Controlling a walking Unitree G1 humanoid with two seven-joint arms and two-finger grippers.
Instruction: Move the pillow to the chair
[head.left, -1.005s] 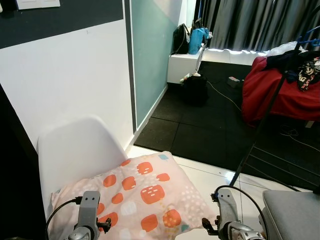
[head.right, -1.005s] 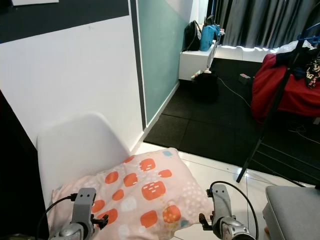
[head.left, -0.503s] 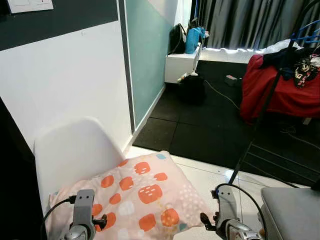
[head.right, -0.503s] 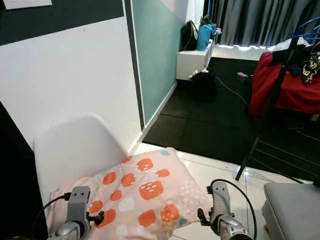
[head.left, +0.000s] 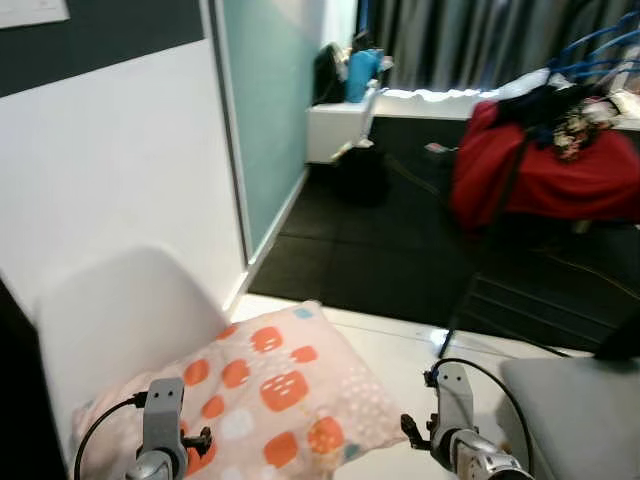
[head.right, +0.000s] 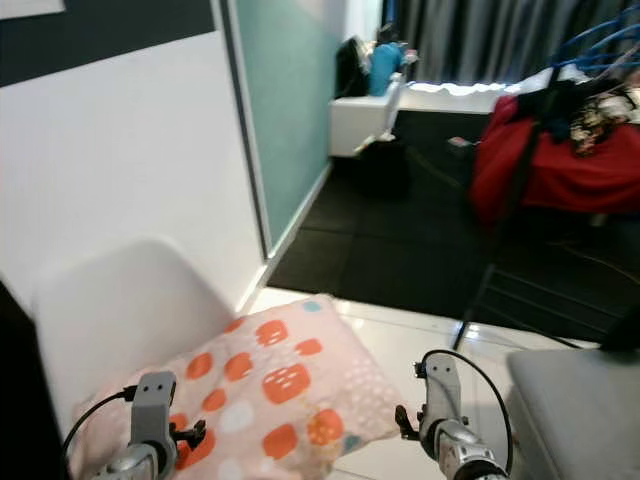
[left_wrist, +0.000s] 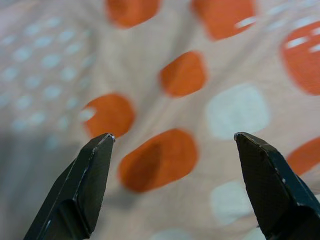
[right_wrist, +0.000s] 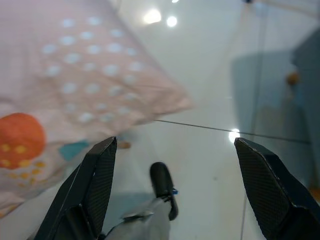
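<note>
A pale pink pillow (head.left: 262, 388) with orange and white patches lies on the seat of a white chair (head.left: 110, 315), one corner hanging past the seat's edge. My left gripper (left_wrist: 172, 142) is open just above the pillow's patterned cover, nothing between its fingers. My right gripper (right_wrist: 172, 150) is also open, hovering over the white tiled floor beside the pillow's overhanging corner (right_wrist: 165, 102). In the head views only both wrists show, at the bottom of the picture.
A white and teal wall (head.left: 130, 150) runs behind the chair. A grey seat (head.left: 575, 415) stands at the right. Farther off lie black floor mats (head.left: 400, 250), a red-covered bed (head.left: 560, 170), a black rack leg (head.left: 480, 270) and a white low shelf (head.left: 335, 130).
The head views have shifted, so the camera has turned to the right. The pillow stays on the chair. Both wrists hold about the same place.
</note>
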